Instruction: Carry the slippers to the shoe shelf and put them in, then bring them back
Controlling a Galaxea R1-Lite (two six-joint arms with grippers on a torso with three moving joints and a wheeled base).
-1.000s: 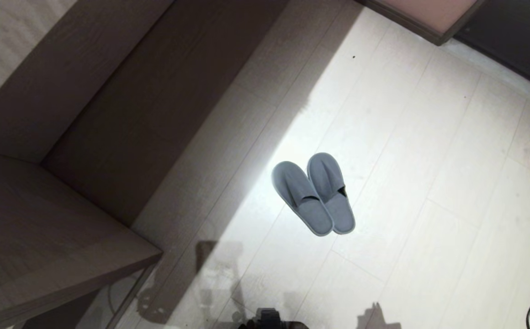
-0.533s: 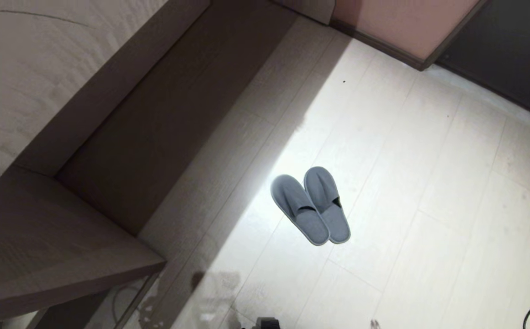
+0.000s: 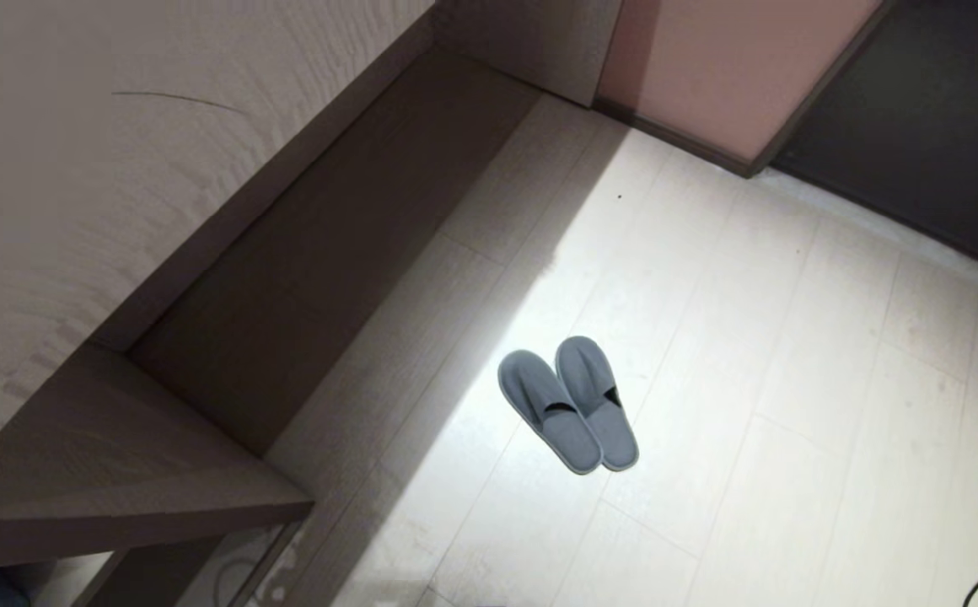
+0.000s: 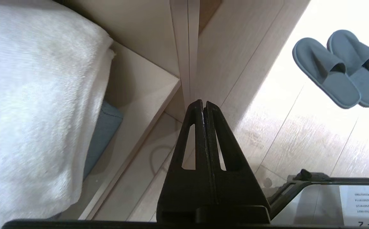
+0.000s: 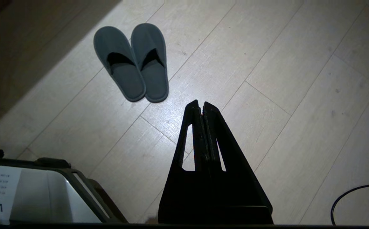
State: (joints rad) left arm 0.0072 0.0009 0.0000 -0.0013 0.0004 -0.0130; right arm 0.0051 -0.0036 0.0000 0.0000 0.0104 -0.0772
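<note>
Item: the slippers (image 3: 567, 403), one pair, grey-blue fabric, closed rounded toes. Location: on the pale plank floor (image 3: 792, 379), in the bright patch of light, side by side and touching along their inner edges, soles down, toes pointing toward the far wall. Nothing holds or touches them. They lie well apart from the taupe wood-laminate bench unit (image 3: 118, 472), which runs along the robot's left in shadow; its lower opening shows at the bottom left of the head view. Left hand (image 4: 203, 106): black, fingers pressed together, empty, pointing down near the edge of the wooden unit, beside a white towel-like cloth (image 4: 35, 111); the slippers show off to one side in its wrist view. Right hand (image 5: 200, 106): black, fingers pressed together, empty, hanging above bare floor with the slippers near, not touching. Other items: a pink panel (image 3: 733, 67) and a dark door-like surface (image 3: 919, 126) at the far side; a black cable (image 5: 353, 197) on the floor at the robot's right.
</note>
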